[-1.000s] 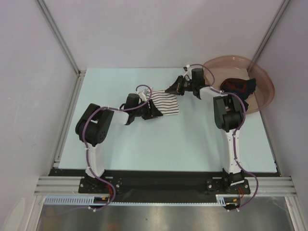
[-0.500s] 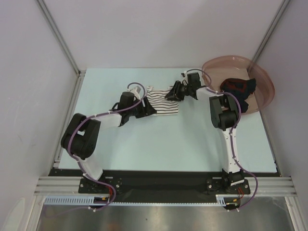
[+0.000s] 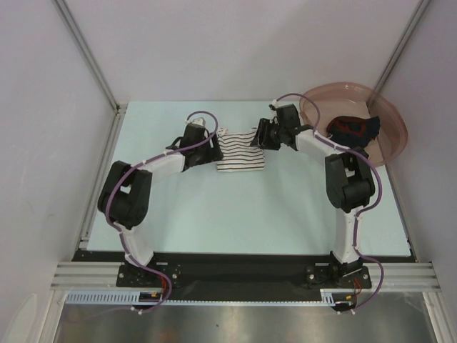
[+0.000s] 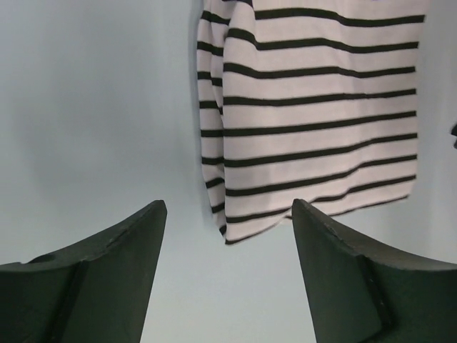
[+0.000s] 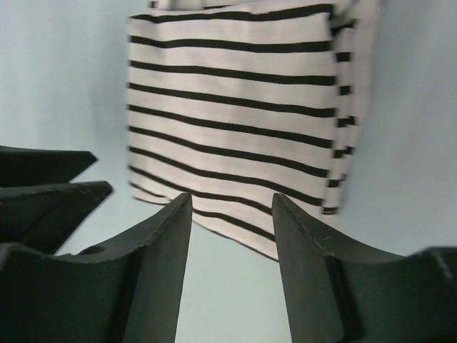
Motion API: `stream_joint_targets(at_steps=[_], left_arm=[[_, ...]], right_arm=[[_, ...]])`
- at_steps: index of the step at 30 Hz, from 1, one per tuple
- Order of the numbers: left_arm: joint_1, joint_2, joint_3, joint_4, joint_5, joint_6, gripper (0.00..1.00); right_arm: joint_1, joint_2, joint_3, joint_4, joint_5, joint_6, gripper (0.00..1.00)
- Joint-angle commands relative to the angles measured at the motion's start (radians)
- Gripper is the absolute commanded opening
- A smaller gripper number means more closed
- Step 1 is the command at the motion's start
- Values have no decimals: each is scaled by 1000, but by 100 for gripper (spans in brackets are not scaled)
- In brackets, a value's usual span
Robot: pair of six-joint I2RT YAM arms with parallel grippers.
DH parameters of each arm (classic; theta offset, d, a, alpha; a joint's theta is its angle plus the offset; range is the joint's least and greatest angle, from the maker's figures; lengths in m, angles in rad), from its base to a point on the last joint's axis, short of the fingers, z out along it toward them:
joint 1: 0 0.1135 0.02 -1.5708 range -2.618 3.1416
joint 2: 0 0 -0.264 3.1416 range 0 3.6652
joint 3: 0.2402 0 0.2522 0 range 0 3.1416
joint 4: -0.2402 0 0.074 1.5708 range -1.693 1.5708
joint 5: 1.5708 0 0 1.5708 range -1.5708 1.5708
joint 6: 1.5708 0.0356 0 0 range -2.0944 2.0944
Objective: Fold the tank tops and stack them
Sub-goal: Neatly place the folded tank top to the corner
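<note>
Striped top (image 3: 240, 151) lies folded near the far edge of the table (image 3: 250, 211)
Left gripper (image 3: 213, 147) and right gripper (image 3: 258, 136) flank it, left wide open, right about half open, both empty; next likely means closing both grippers on the striped top

No legible text, labels, brands or numbers in any view. On the striped top (image 4: 314, 107): black stripes only.
</note>
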Motion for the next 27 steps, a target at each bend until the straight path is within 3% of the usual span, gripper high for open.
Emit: stream_joint_targets(at_steps=[1, 8, 13, 16, 17, 18, 22, 27], left_arm=[[-7, 67, 95, -90, -66, 31, 76], [-16, 155, 157, -110, -84, 15, 72], [-21, 210, 197, -128, -79, 15, 62], [-30, 231, 217, -145, -75, 15, 50], [-34, 231, 209, -145, -73, 14, 47], [-38, 230, 203, -139, -76, 14, 39], [-70, 205, 168, -127, -69, 14, 25], [-116, 158, 93, -116, -64, 9, 1]], right_arm=[[-6, -17, -19, -78, 177, -65, 52], [0, 78, 36, -121, 236, -75, 54], [20, 121, 68, -136, 265, -78, 49], [32, 130, 70, -150, 263, -85, 41], [34, 128, 67, -151, 260, -85, 35], [35, 124, 61, -154, 248, -87, 22], [37, 73, -14, -128, 222, -81, 3], [46, -34, -167, -121, 252, -75, 0]])
